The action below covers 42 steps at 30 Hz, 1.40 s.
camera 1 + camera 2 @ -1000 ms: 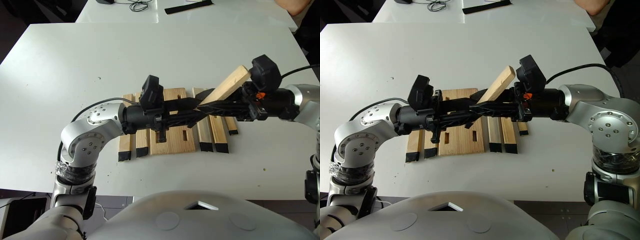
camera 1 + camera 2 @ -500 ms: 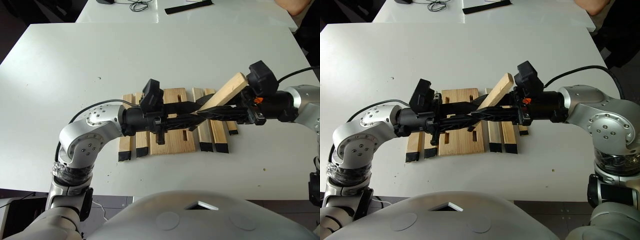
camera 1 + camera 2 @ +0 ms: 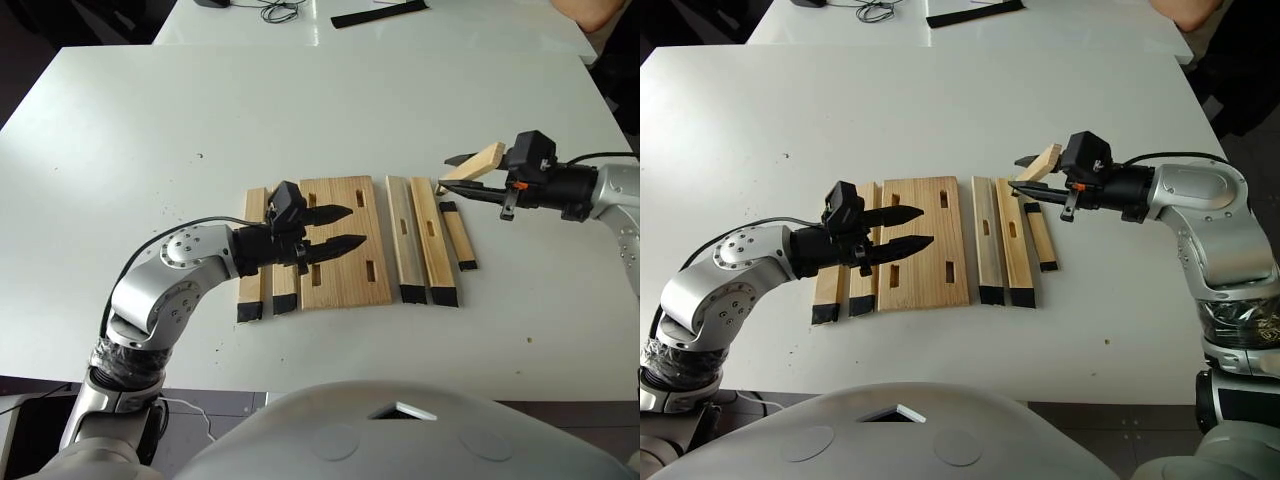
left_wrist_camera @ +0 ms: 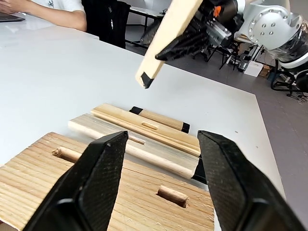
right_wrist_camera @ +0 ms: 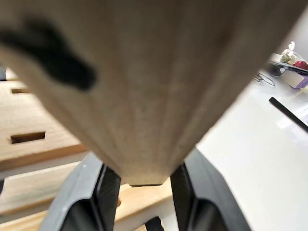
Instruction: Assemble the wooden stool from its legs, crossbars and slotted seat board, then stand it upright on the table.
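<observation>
**Left of the seat board.** Two black-tipped bars, an outer bar [image 3: 250, 296] and an inner bar [image 3: 284, 292], lie flat on the table [image 3: 150, 120]. They are parallel to each other, and the inner one is just beside the board's edge. Both appear to be stock not yet used.

**At the seat board.** The seat board [image 3: 345, 290] lies flat with its slots facing up, which is the face the other parts must enter. The left jaws hang over the board's left half. They are spread wide, grasp nothing, and their tips point across the board to the right. Judgement: they are placed either to steady the board or to receive a part. How far they clear the wood cannot be told.

**Just right of the seat board.** Two long slotted bars lie flat and parallel to the board's edge. The first long bar [image 3: 402, 240] is nearest the board and the second long bar [image 3: 432, 240] is against it. A short bar [image 3: 457, 238] lies just beyond them.

**Well right of the seat board.** The held piece [image 3: 475, 163] is lifted off the table, above the far end of the short bar. The right jaws are clenched on it. In the left wrist view its black-tipped end points down towards the board. Judgement: it is carried clear of the loose bars so that it can be presented to a slot. No joint has yet been made.
</observation>
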### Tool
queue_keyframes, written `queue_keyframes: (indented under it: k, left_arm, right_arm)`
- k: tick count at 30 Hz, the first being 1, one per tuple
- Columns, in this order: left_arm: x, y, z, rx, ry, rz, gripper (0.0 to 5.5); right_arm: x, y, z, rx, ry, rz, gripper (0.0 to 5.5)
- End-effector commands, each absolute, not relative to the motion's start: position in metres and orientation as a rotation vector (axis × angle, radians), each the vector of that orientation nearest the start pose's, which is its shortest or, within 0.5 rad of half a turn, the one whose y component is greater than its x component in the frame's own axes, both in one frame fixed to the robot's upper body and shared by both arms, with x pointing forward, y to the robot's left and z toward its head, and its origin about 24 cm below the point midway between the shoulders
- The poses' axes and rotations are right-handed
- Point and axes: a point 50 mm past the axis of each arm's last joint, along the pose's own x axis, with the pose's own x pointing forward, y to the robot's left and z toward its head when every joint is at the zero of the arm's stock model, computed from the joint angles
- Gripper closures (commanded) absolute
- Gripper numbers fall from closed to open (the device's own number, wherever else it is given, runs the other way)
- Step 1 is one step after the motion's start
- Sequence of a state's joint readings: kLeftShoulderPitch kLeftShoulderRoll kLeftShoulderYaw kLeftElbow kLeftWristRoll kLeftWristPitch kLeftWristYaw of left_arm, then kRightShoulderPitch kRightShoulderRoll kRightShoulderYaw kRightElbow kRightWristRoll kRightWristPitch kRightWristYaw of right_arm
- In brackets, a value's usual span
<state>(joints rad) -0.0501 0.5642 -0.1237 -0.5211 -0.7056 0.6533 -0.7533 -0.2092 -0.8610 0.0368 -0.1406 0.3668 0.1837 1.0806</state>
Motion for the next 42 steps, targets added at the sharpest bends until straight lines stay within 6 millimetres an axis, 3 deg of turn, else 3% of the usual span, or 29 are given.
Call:
queue_keyframes:
  k: [1,9,18,31,42]
  left_arm:
    - [0.209,0.13,0.114,-0.103,0.23,-1.169,2.8]
    - [0.209,0.129,0.113,-0.107,0.241,-1.175,2.8]
    - [0.208,0.128,0.114,-0.125,0.241,-1.172,2.8]
    - [0.207,0.127,0.116,-0.127,0.244,-1.178,2.8]
    - [0.207,0.126,0.117,-0.126,0.254,-1.196,2.8]
  right_arm:
    - [0.258,-0.221,0.127,-0.54,0.135,1.153,4.2]
    - [0.251,-0.219,0.106,-0.484,0.151,1.166,4.2]
    - [0.247,-0.23,0.081,-0.503,0.228,1.161,4.2]
    - [0.239,-0.226,0.082,-0.501,0.223,1.214,4.2]
    - [0.229,-0.235,0.068,-0.467,0.368,1.265,4.2]
